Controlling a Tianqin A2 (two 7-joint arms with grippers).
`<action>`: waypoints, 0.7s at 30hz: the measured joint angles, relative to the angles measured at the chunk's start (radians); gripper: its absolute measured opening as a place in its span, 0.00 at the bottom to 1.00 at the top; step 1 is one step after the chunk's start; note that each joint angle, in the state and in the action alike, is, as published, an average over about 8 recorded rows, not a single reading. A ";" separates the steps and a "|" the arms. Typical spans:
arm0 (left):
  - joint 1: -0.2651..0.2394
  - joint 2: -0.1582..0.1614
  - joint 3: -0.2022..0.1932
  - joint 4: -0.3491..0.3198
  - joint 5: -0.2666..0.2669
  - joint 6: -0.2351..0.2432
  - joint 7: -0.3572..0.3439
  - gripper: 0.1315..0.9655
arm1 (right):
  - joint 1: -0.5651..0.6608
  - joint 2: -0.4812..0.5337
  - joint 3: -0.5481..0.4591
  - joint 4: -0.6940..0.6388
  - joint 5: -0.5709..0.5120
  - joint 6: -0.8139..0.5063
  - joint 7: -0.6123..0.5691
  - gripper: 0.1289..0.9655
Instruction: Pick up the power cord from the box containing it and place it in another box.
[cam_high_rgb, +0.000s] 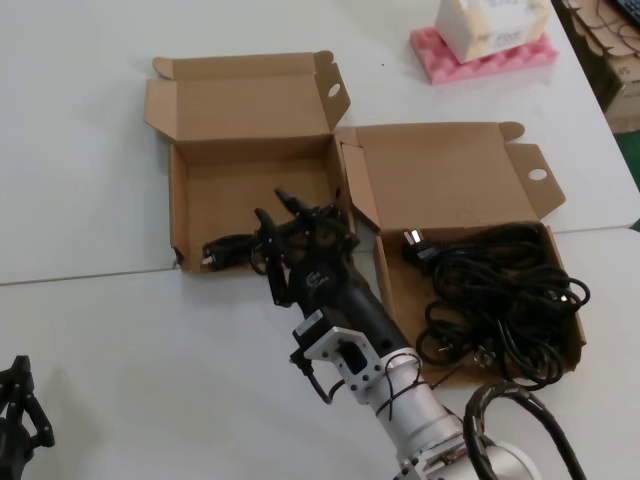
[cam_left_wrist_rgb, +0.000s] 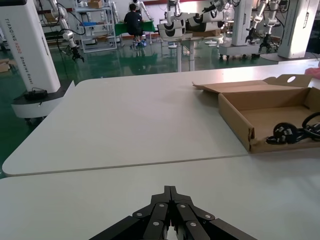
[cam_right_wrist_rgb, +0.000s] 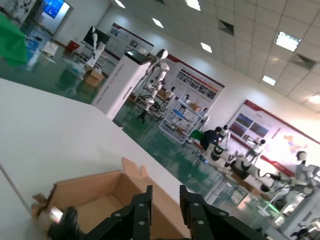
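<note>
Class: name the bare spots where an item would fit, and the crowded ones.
Bare: the table in front of the left box, and that box's back half. Crowded: the right box, full of cables, and the left box's front, with right pincer and power cord.

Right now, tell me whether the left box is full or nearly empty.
Nearly empty: the left box holds only one thin cord at its front; its floor is mostly bare cardboard.

Matt brown cardboard boxes (cam_high_rgb: 250, 100) — smooth white table (cam_high_rgb: 80, 150).
</note>
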 joint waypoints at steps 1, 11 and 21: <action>0.000 0.000 0.000 0.000 0.000 0.000 0.000 0.04 | 0.000 0.000 0.000 -0.005 0.000 0.007 0.000 0.11; 0.000 0.000 0.000 0.000 0.000 0.000 0.000 0.04 | 0.004 0.142 0.000 0.216 0.136 0.090 0.000 0.28; 0.000 0.000 0.000 0.000 0.000 0.000 0.000 0.04 | -0.035 0.423 0.004 0.599 0.109 0.294 0.000 0.53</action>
